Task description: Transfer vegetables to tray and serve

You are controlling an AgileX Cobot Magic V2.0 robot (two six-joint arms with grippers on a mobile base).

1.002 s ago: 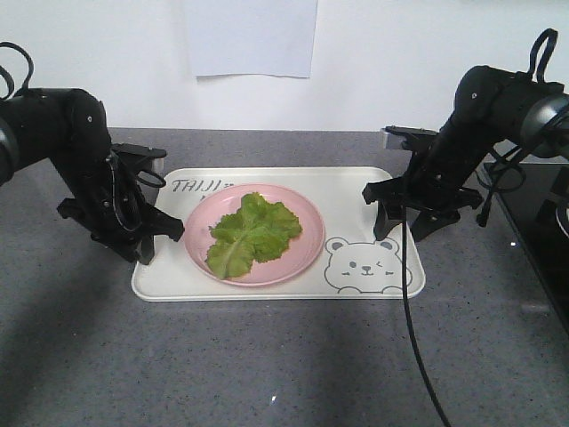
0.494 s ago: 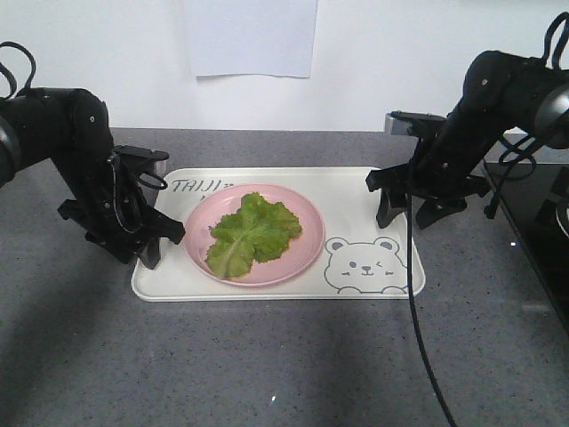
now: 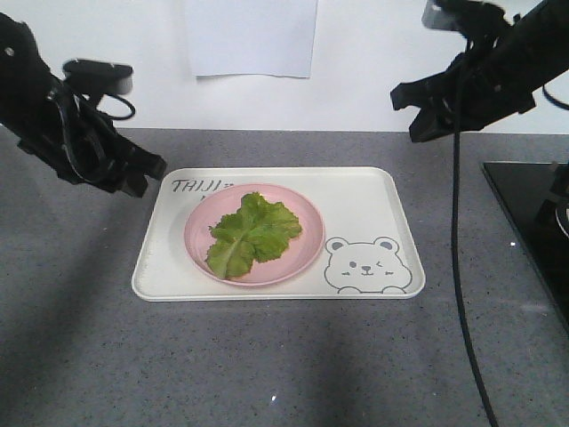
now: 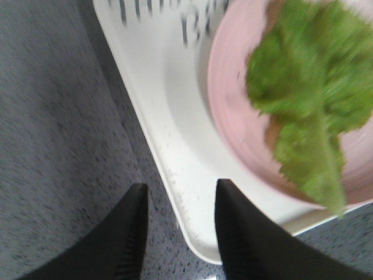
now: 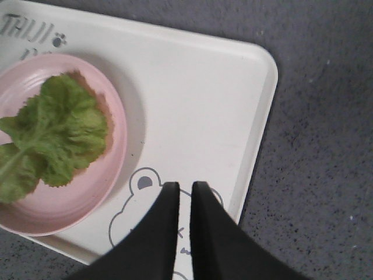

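Note:
The vegetables, one frilly green lettuce leaf, lie on a round pink plate. The plate stands on the left half of the cream tray, which has a bear drawing at its front right. My left gripper hangs in the air over the tray's back left corner. In the left wrist view it is open and empty, with the tray's rim below the gap. My right gripper is raised high behind the tray's right end. In the right wrist view it is shut, empty, above the bear.
Grey speckled counter surrounds the tray. A black glossy surface lies at the right edge. A black cable hangs from the right arm past the tray's right side. A white sheet is on the back wall.
Both arms have risen from beside the tray's short ends, the left up and back, the right high up. Tray, plate and lettuce have not moved.

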